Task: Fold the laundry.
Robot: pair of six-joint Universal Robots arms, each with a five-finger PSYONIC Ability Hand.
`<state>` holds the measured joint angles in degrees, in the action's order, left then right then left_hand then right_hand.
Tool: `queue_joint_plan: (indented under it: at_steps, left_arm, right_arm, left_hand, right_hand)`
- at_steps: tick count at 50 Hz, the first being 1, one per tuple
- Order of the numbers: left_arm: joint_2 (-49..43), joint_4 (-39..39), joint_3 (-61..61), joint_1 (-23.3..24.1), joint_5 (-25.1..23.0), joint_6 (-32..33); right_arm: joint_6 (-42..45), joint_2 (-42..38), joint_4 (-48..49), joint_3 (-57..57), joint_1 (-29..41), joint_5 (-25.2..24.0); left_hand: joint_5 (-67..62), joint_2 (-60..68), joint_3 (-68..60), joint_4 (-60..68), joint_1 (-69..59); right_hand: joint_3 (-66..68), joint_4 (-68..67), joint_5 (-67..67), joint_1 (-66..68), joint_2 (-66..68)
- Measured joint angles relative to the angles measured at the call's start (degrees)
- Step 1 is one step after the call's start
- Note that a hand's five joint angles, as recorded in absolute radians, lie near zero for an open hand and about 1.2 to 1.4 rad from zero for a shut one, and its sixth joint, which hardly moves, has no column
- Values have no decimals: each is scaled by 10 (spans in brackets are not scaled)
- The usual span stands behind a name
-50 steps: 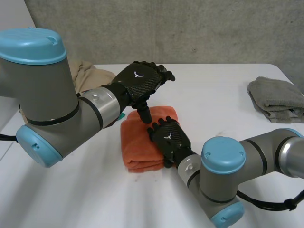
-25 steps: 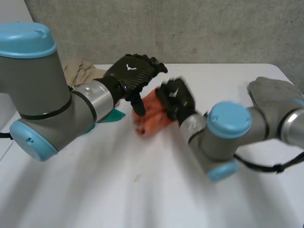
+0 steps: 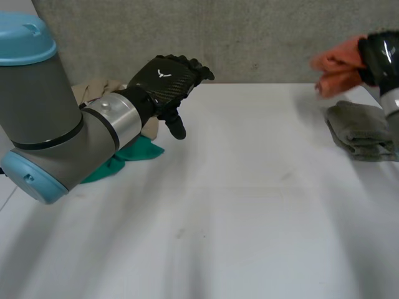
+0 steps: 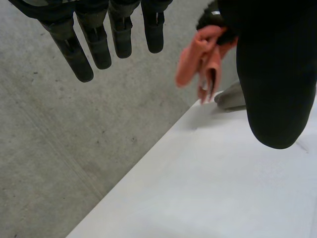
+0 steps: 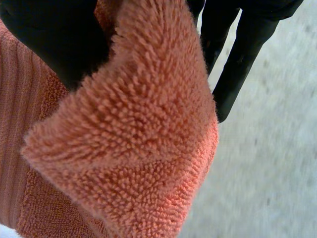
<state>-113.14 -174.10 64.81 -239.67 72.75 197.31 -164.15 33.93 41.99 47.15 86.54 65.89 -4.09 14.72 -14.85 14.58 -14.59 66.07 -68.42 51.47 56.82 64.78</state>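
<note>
A white table (image 3: 249, 205) is sitting in front of a grey wall (image 3: 268, 37). The right hand (image 3: 381, 55) is getting cut off at the side, and the orange towel (image 3: 336, 65) it is carrying is looking blurry. Its thumb and fingers are pinching the towel up in the air, just above a folded grey towel (image 3: 361, 131). The left hand (image 3: 167, 80) is hovering well apart from them (fingers loose, holding nothing). A green cloth (image 3: 134, 152) and a beige cloth (image 3: 93, 90) are peeking out from behind the left arm (image 3: 56, 124).
</note>
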Motion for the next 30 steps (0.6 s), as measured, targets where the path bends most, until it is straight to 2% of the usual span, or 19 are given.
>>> queue_joint_plan:
  at_steps: [9,17,19,21,22,24,26,30]
  left_arm:
    - [-1,0,15,7,0,-1]
    - [-1,-1,25,12,-1,-1]
    - [-1,-1,26,13,-1,-1]
    - [0,-1,26,14,-1,-1]
    - [0,-1,26,14,-1,-1]
    - [1,-1,25,14,-1,-1]
    - [1,-1,24,15,-1,-1]
    - [1,-1,22,20,-1,-1]
  right_arm:
    - [-1,-95,-3,-8,-99,-117]
    - [7,-81,1,65,-148,-184]
    - [8,-68,1,81,-154,-195]
    - [9,-52,-1,99,-159,-205]
    - [8,-41,-3,109,-161,-209]
    - [8,-28,-7,118,-163,-208]
    - [7,-12,-14,126,-164,-203]
    - [10,23,-62,133,-167,-159]
  left_hand:
    - [0,0,0,0,0]
    - [0,0,0,0,0]
    - [0,0,0,0,0]
    - [0,0,0,0,0]
    - [0,0,0,0,0]
    - [0,0,0,0,0]
    - [0,0,0,0,0]
    - [0,0,0,0,0]
  right_hand:
    - [0,0,0,0,0]
    - [-7,9,14,-1,-5]
    - [-91,108,-48,-20,-83]
    - [-261,280,-207,-175,-257]
    - [-377,397,-334,-302,-375]
    - [-481,503,-429,-393,-477]
    - [-535,556,-481,-439,-525]
    - [-544,568,-487,-441,-530]
